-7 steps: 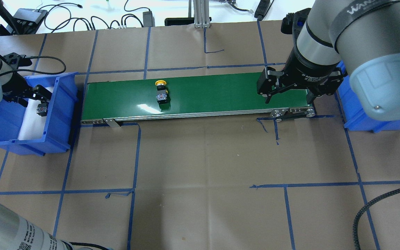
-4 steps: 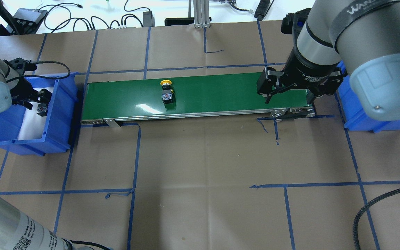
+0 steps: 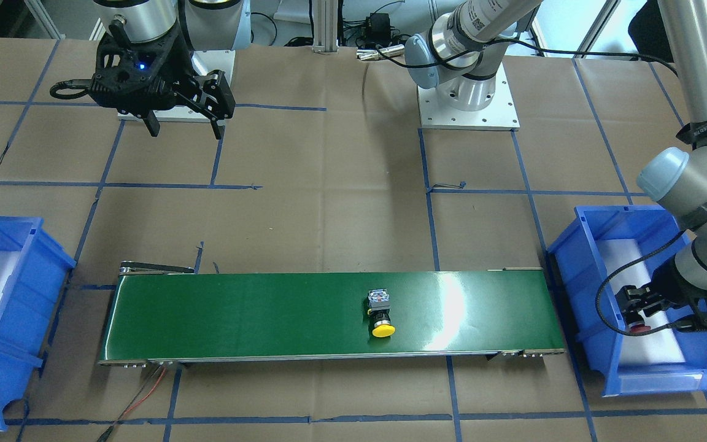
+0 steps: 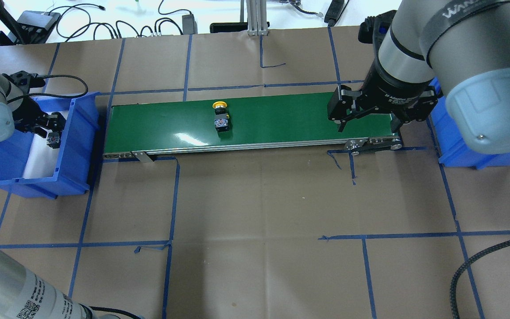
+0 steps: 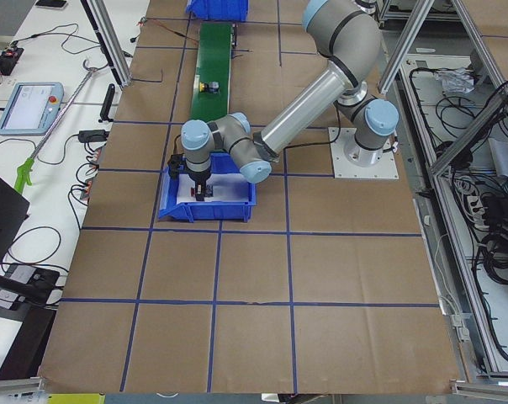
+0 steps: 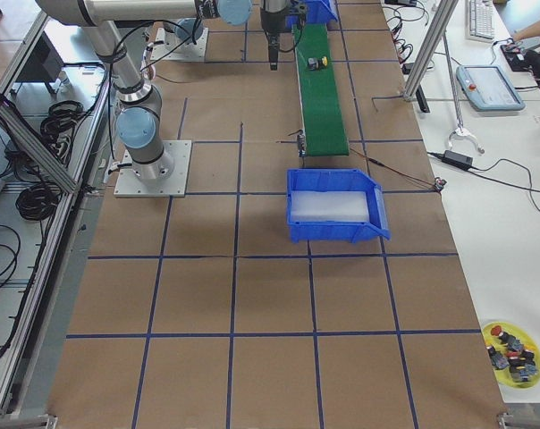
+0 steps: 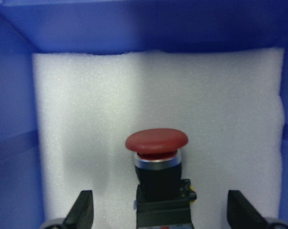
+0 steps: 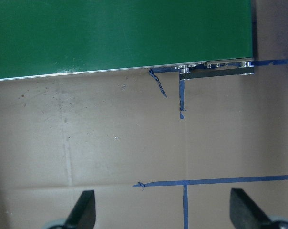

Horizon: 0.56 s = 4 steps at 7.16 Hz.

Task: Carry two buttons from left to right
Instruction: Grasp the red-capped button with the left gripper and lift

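My left end effector [image 7: 159,205] gapes inside the blue bin [image 4: 75,133], the red button [image 7: 156,141] on foam [image 7: 87,119] between its fingers [image 7: 84,210], touching neither. My right end effector [image 4: 367,130] hangs wide open, empty.

Between the black jaws of the left gripper [image 7: 161,206] sits the red button [image 7: 156,141]: glossy red cap, silver ring, black body. Under it is speckled white foam [image 7: 87,119], walled in by a plain blue bin [image 7: 134,24]. Ahead of the right gripper [image 8: 163,210], also black-jawed, runs a dark green belt [image 8: 120,33] edged in silver. Beneath those jaws lies brown paper [image 8: 110,143] crossed by blue tape lines [image 8: 230,181]. Well apart from both pairs of jaws, the yellow button [image 4: 220,116] shows a yellow cap over a black body.
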### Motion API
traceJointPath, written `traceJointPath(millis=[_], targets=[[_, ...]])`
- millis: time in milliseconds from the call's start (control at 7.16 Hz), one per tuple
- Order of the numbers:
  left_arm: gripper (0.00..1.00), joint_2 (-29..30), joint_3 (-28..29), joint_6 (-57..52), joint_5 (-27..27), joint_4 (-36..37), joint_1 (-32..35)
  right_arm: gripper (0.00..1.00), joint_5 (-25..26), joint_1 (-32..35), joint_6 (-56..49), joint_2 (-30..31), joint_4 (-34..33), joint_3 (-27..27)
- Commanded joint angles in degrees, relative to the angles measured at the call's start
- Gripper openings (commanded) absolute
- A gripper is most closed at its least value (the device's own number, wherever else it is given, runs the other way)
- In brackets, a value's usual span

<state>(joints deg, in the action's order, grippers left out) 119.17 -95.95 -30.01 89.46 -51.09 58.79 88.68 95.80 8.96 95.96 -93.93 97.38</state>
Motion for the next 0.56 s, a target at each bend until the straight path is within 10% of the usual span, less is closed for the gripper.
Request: traceJointPath(millis=[0,419], targets=[[0.0,-0.8,0.1,0.2,0.0,-0.5,0.1,1.0,-0.1,0.0,0.0,-0.2,-0.3,0.0],[0.0,-5.6,4.7,-0.1,0.1,-10.8,0.1,1.0,0.0,-0.3,0.0,-0.2,-0.1,0.1]])
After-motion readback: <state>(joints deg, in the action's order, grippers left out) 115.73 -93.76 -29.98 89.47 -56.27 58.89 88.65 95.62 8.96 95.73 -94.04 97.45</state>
